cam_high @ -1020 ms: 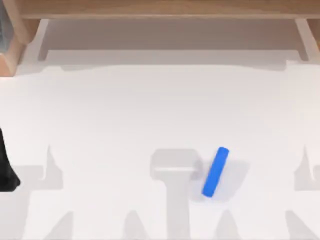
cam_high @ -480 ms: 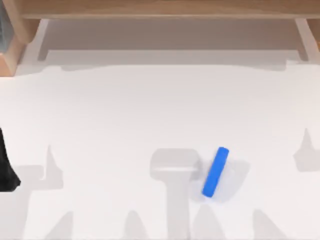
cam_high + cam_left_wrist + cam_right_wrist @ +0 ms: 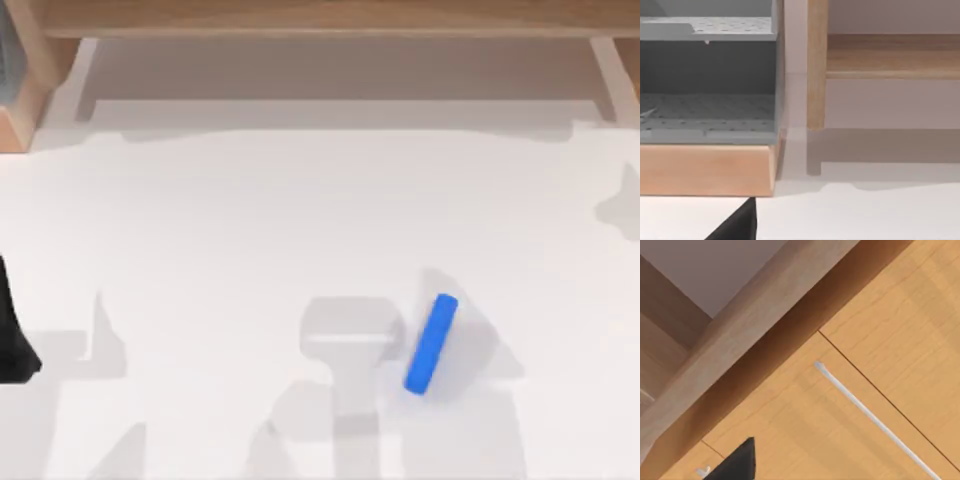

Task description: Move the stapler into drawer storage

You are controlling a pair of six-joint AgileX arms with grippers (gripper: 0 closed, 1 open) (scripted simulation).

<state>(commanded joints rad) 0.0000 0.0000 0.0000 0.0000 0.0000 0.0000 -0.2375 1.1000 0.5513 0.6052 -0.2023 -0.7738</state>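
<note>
The stapler (image 3: 431, 343), a small bright blue bar, lies slanted on the white table right of centre, with nothing touching it. My left arm (image 3: 12, 335) stands parked at the table's left edge, and a black tip of its gripper (image 3: 737, 226) shows in the left wrist view. The right wrist view faces a wooden drawer front (image 3: 800, 430) with a white bar handle (image 3: 875, 421). A black tip of my right gripper (image 3: 737, 464) pokes in a short way from that front.
A wooden cabinet (image 3: 320, 18) runs along the table's far edge, above a pale recess (image 3: 340, 75). A grey shelved organiser (image 3: 707, 85) on a wooden base (image 3: 705, 169) stands at the far left corner.
The stapler and my left arm have not moved. The shadows on the table have shifted: one climbed the right edge towards the cabinet, and others gathered around the stapler.
</note>
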